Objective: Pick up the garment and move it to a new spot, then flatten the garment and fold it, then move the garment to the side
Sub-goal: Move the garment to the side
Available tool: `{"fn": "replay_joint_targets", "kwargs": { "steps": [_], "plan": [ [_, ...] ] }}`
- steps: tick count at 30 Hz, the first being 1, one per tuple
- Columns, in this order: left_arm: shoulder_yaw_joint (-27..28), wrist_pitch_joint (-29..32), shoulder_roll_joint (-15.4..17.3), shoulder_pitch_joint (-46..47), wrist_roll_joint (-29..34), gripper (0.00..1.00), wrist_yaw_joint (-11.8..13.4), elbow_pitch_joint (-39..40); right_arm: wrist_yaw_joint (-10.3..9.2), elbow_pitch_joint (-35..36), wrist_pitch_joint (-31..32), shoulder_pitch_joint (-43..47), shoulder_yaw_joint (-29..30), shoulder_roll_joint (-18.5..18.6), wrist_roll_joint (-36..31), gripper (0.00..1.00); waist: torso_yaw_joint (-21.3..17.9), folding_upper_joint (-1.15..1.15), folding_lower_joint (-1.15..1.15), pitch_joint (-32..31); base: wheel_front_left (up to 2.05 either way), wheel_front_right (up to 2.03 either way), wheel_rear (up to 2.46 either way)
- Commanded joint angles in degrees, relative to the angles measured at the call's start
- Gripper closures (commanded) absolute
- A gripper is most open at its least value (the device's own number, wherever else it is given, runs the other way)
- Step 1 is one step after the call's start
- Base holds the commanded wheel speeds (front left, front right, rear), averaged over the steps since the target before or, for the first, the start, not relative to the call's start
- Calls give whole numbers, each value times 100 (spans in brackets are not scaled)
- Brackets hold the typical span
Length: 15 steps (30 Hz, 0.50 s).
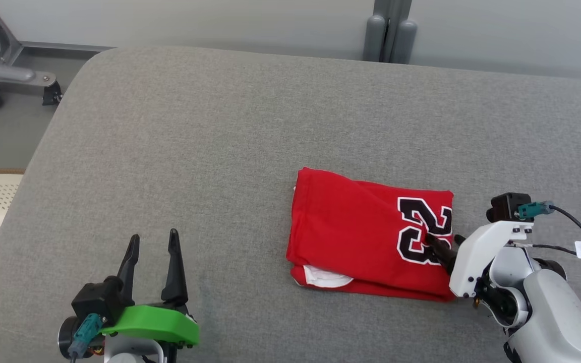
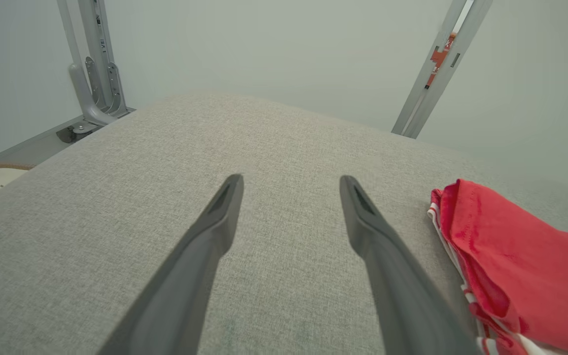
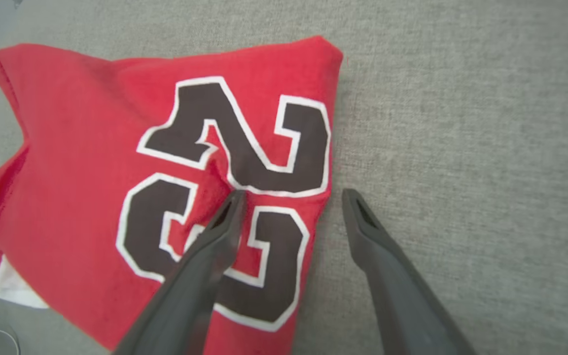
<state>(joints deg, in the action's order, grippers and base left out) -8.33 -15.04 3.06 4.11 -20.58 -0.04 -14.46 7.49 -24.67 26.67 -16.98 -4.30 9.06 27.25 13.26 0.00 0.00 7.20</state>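
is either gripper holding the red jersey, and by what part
Nothing is held. The right gripper is open across the edge of the jersey by its number; the left gripper is open over the cushion.

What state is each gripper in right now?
Left gripper: open, holding nothing.
Right gripper: open, straddling the edge of the folded red fabric jersey, gripping nothing.

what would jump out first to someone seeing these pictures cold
A folded red garment with a black number 23 stands out, lying right of centre on the grey cushioned surface. The right end effector is open and straddles the garment's edge, one finger over the number, the other over bare grey fabric. The left end effector, also open, sits lower left in the head view, apart from the garment.
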Motion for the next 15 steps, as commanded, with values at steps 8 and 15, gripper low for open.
{"fn": "replay_joint_targets", "kwargs": {
  "steps": [8,15],
  "plan": [
    [63,-17,-15,10,145,0,-31,28,0,-480,-189,-173,-238,-64,88,100,64,0,0,62,0,0,0],
    [59,-17,-13,-39,237,0,-74,69,-4,-465,-504,-381,-408,210,184,100,-552,0,0,24,0,0,0]
  ]
}}
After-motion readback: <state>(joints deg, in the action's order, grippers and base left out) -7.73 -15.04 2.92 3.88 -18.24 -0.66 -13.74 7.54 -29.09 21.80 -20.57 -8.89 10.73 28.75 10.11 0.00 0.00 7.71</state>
